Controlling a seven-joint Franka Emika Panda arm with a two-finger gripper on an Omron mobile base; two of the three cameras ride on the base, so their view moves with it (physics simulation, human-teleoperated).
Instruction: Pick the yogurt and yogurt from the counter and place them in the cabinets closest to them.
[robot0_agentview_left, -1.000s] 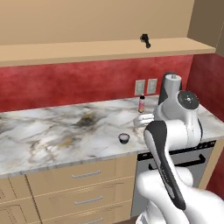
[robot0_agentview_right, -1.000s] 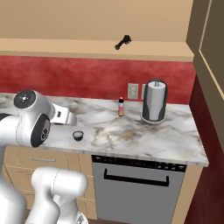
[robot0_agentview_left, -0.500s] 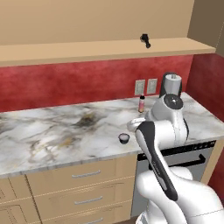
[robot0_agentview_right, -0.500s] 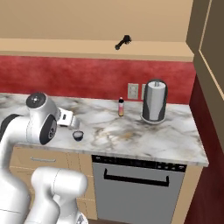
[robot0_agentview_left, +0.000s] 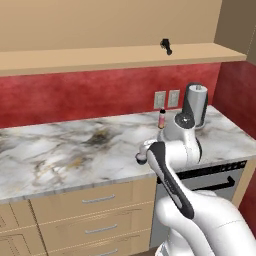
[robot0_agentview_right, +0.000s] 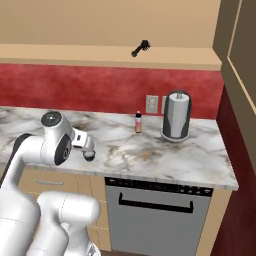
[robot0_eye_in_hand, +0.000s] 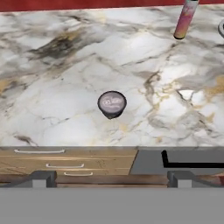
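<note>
Left base view: the arm has swung lower over the counter (robot0_agentview_left: 75, 155). Right base view: the gripper (robot0_agentview_right: 88, 148) now hovers above a yogurt (robot0_agentview_right: 89, 157). Hand view: fingers (robot0_eye_in_hand: 43, 178) apart, yogurt centred, approach still under way.

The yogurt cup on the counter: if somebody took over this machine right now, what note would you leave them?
Tool: open, holding nothing, above the counter's front edge.
Yogurt cup: upright on the marble counter, near the front edge, ahead of the tool.
Pink bottle stands farther back by the red wall.
Done: nothing stored so far.
Left: grasp the cup and put it in the wall cabinet above. One cup is all I can see.
</note>
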